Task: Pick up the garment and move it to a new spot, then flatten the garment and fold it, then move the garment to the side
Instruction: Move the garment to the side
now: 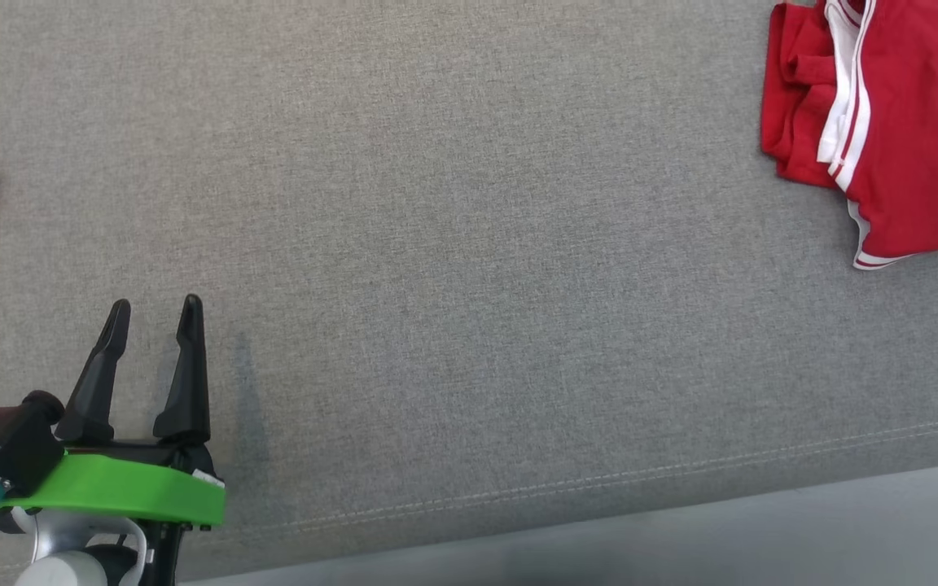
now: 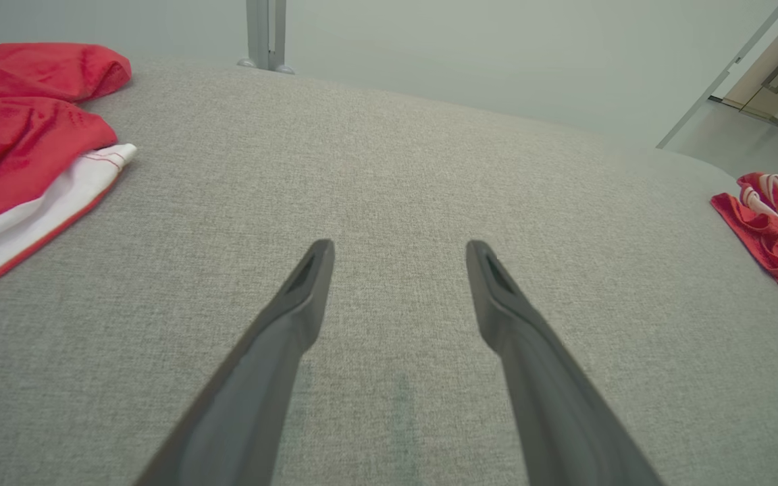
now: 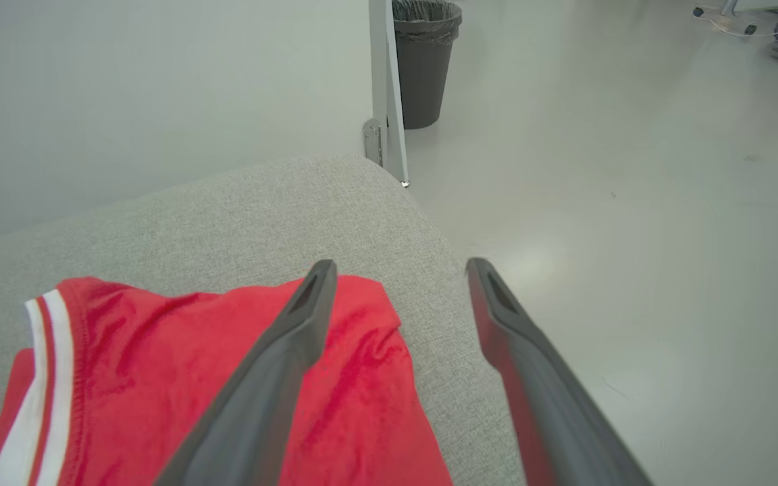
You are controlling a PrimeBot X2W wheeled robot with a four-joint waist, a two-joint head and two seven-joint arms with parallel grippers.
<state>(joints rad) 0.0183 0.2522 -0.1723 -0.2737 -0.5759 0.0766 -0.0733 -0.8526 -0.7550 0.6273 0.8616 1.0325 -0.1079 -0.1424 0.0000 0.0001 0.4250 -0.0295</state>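
One red garment (image 1: 909,122) lies at the far right corner of the grey surface (image 1: 469,244), just under the right end effector (image 3: 400,266), whose fingers are apart and hold nothing. The left end effector (image 1: 155,303), also apart, is far from it.

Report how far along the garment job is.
Partly done, it seems: one red garment lies folded at the right of the grey cushion. In hand: nothing; the right end effector stands open at its edge, the left end effector open over bare fabric. Left: apparently the other red garment, bunched up at the left.
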